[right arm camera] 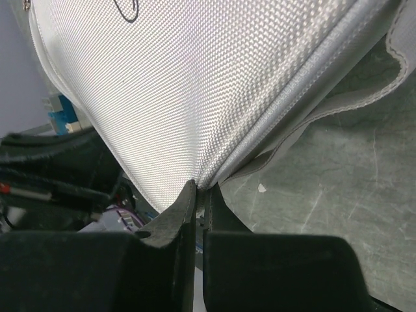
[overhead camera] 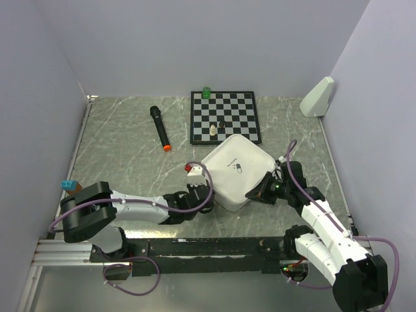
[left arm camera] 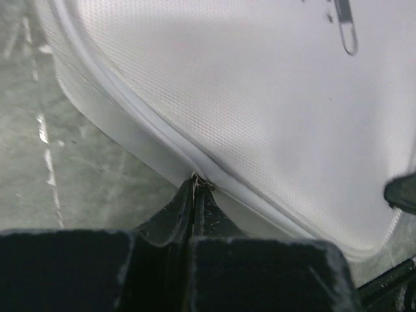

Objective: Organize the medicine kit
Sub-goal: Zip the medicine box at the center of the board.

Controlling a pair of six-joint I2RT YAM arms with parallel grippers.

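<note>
The medicine kit (overhead camera: 235, 170) on the table (overhead camera: 130, 162) is pinched at its zipper pull by the tightly closed left hand (left arm camera: 197, 182) and at its edge seam by the right hand (right arm camera: 200, 188).

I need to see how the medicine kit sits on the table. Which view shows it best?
The top external view: the whole medicine kit shows, lid up, beside the chessboard. Each wrist view shows only a close patch of its textured lid and edge seam.

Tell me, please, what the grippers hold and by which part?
The medicine kit: left gripper by the zipper pull on its left side, right gripper by the edge seam on its right.
</note>
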